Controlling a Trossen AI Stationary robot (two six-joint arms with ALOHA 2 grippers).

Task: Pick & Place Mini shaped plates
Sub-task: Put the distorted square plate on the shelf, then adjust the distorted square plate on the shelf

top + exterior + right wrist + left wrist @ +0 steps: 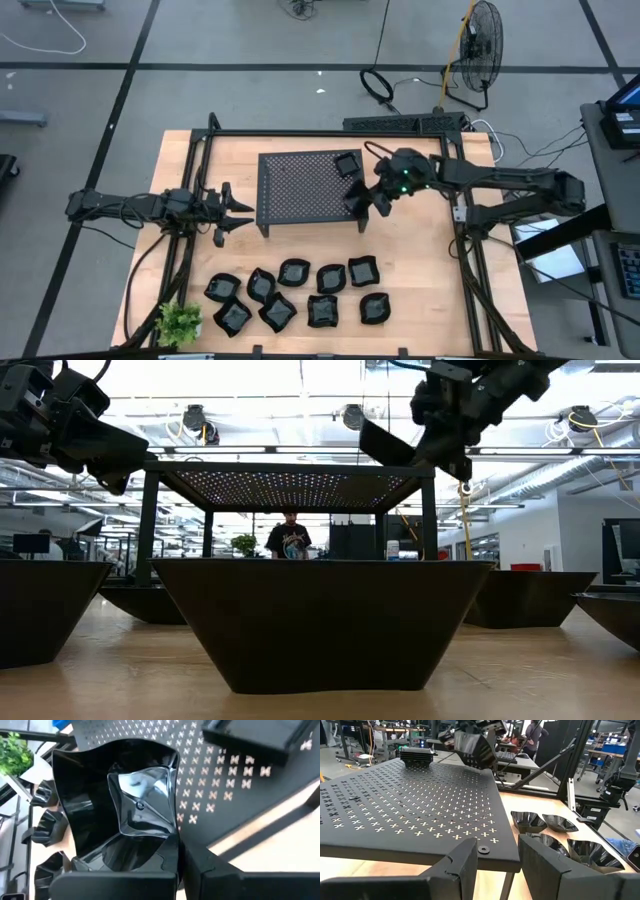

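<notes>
- Looking down from the high view: the right gripper (366, 196) is clenched on a plate (357, 195) at the rack's (300, 185) 3 o'clock edge. Another plate (346, 162) sits on the rack's 1 o'clock corner. The left gripper (240, 212), fingers parted and holding nothing, waits at the rack's 9 o'clock side. Loose plates (290, 295) lie at 6 o'clock, beside a plant (180, 321).
- Low view: the held plate hangs tilted above the rack top at 1 o'clock.
- Left wrist view: the fingers (542, 865) stand apart, empty, by the rack edge.
- Right wrist view: closed fingers pinch the plate's rim.
</notes>
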